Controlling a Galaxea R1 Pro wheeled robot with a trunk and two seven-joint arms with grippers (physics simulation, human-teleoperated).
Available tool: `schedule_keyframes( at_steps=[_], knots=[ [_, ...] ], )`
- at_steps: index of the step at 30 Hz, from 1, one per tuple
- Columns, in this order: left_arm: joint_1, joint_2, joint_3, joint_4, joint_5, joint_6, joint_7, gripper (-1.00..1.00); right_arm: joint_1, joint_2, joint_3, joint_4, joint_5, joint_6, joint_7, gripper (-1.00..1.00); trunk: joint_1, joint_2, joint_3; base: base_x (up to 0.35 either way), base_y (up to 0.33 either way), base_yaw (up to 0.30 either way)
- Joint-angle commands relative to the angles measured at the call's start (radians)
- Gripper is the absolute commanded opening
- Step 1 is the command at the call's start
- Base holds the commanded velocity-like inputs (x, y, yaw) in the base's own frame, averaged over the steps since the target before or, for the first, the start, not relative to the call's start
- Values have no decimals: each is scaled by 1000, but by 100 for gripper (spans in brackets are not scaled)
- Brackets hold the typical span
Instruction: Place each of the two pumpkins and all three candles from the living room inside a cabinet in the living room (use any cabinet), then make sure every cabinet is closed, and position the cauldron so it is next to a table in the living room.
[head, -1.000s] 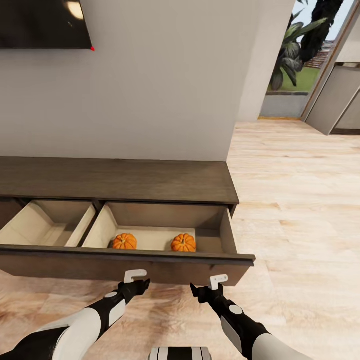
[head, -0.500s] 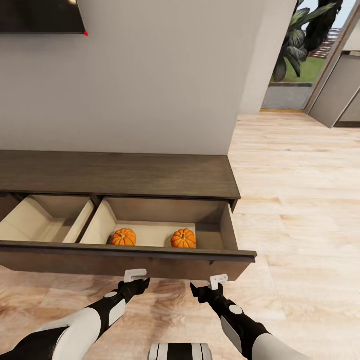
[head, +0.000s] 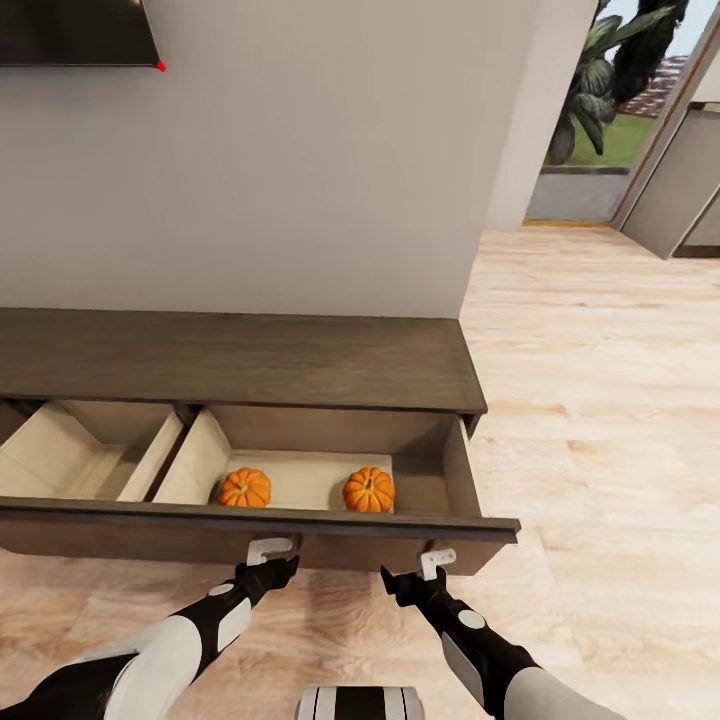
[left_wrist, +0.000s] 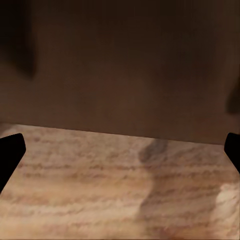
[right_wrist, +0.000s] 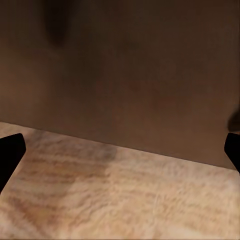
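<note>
Presently, the long, low, dark brown wooden cabinet (head: 240, 360) stands against the pale wall, its long axis running across the head view from left to right. Its wide drawer (head: 300, 525) is pulled out toward the robot, the dark front panel parallel to the cabinet top. A beige divider splits the drawer interior into two compartments.

Two small bright orange ribbed pumpkins lie in the right-hand compartment, on the pale floor of the drawer near its front panel. The left pumpkin (head: 245, 488) and the right pumpkin (head: 368, 490) sit apart from each other, in a row along the drawer's length. Each stands upright with its short brownish stem pointing up.

The left gripper (head: 270, 550) is at the lower edge of the drawer front, below the left pumpkin; its white fingertips appear to touch the panel, though contact cannot be confirmed. The right gripper (head: 437, 558) is placed likewise, below the drawer's right end. In both wrist views the dark fingers (left_wrist: 10, 155) (right_wrist: 10, 152) sit at opposite edges of the frame, spread wide, with nothing held between them. These views face the dark panel (left_wrist: 120, 65) above the light wooden plank floor (right_wrist: 120, 195).
</note>
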Motion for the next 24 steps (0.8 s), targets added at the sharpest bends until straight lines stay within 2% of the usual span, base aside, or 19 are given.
schedule_keyframes(
  at_steps=[1,9,24],
  knots=[
    [-1,0,9,1,-1,-2,-4,100,-1,0,5,2,-11,-4,3,100,0,0,-1,43,0,0],
    [-1,0,9,1,-1,-2,-4,100,-1,0,5,2,-11,-5,3,100,0,0,-1,51,0,0],
    [-1,0,9,1,-1,-3,-4,100,-1,0,5,2,-11,-5,3,100,0,0,-1,284,0,0]
  ],
)
